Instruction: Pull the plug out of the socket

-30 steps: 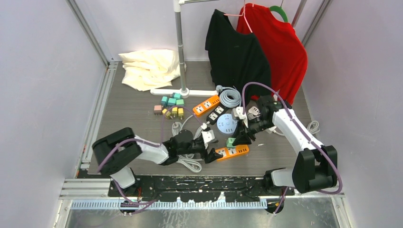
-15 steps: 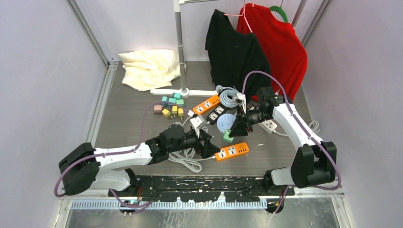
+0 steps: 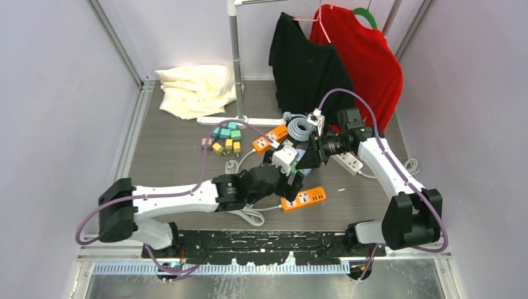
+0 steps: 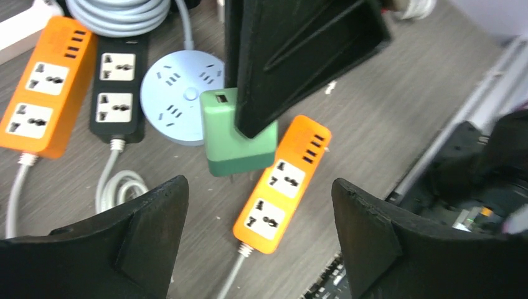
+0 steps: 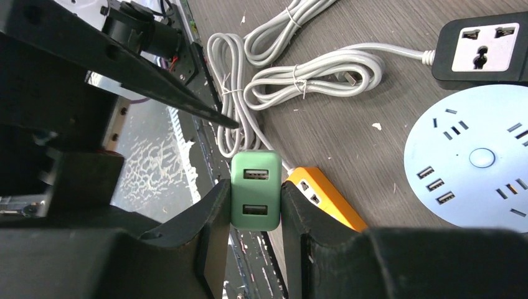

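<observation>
My right gripper (image 5: 255, 190) is clamped on the green USB plug (image 5: 254, 215), one finger against each side face, with its two USB ports facing the wrist camera. The plug hangs in the air. In the left wrist view its bare prongs show clear of the small orange power strip (image 4: 280, 187), which lies just beneath and to one side of it. My left gripper (image 4: 260, 187) is spread wide and holds nothing, hovering just short of the plug. Bare tabletop (image 4: 373, 118) leaves room to the right of the left fingers, as far as the table's edge rail (image 4: 448, 131). Beyond the plug lies the round blue socket hub (image 4: 180, 93). Past that a black power strip (image 4: 117, 87) sits side by side with a bigger orange power strip (image 4: 43, 93), and a coiled grey cable (image 4: 118, 12) is farthest.
</observation>
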Motion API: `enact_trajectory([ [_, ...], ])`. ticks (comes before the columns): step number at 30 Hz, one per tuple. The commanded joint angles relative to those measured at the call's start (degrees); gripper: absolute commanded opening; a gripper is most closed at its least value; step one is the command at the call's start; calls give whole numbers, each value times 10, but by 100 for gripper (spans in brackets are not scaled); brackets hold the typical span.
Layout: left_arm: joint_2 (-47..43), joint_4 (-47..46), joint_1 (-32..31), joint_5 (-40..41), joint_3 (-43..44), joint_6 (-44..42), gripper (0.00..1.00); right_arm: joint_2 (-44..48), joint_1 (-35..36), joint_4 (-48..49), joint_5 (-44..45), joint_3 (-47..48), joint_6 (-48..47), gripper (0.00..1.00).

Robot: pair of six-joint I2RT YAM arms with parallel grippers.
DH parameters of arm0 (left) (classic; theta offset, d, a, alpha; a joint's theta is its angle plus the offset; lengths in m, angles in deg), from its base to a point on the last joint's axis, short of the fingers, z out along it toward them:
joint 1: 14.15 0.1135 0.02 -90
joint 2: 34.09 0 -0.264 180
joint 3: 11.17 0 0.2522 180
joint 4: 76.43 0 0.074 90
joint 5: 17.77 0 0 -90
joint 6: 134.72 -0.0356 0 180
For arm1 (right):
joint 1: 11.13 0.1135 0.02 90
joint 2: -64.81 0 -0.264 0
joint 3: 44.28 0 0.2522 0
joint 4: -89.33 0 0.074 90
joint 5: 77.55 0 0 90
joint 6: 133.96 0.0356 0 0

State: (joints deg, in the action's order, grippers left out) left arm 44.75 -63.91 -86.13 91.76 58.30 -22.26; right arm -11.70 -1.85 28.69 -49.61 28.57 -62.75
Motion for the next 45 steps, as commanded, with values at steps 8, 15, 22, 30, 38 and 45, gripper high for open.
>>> enact_trajectory([
  [8,112,86,-3,156,131,-13,80,-2,7,41,-6,-7,52,3],
  [15,150,123,-3,180,174,28,64,-4,10,46,-2,-9,56,4],
  [22,138,117,-3,166,164,35,14,-3,13,48,3,-11,58,16],
  [30,78,51,-3,145,62,31,0,14,13,16,3,-4,0,59],
  [38,-31,-49,-2,182,-107,53,0,19,13,14,14,-9,-27,62],
  [45,-129,-41,15,230,-180,32,0,17,13,15,19,-11,-36,62],
])
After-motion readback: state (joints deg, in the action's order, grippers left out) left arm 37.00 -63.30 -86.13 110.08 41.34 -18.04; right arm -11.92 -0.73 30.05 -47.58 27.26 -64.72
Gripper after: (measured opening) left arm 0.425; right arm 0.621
